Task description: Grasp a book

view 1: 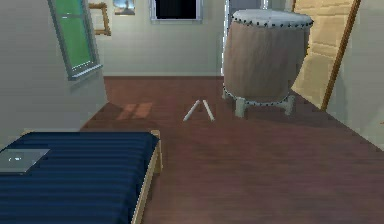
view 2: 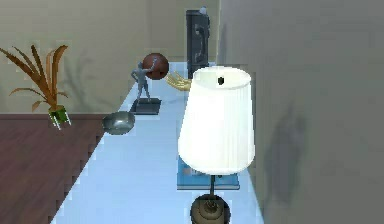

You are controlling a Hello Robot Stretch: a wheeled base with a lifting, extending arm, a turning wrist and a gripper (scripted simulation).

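On a pale blue tabletop [view 2: 110,185] in the arm side view, a flat bluish slab [view 2: 228,181] that could be a book lies behind the stem of a lamp with a white shade [view 2: 217,120]. In the forward view, a flat grey rectangle [view 1: 21,159], book or laptop, rests on a bed with a dark blue cover [view 1: 90,170] at the lower left.
Farther back on the tabletop stand a grey bowl [view 2: 118,122], a grey figurine on a stand [view 2: 152,67], a brown ball, a yellow thing [view 2: 180,85] and a dark upright screen [view 2: 197,50]. A potted plant [view 2: 45,75] stands at its left. Ahead, a large drum [view 1: 263,55] and two white sticks [view 1: 200,110] stand on the wooden floor.
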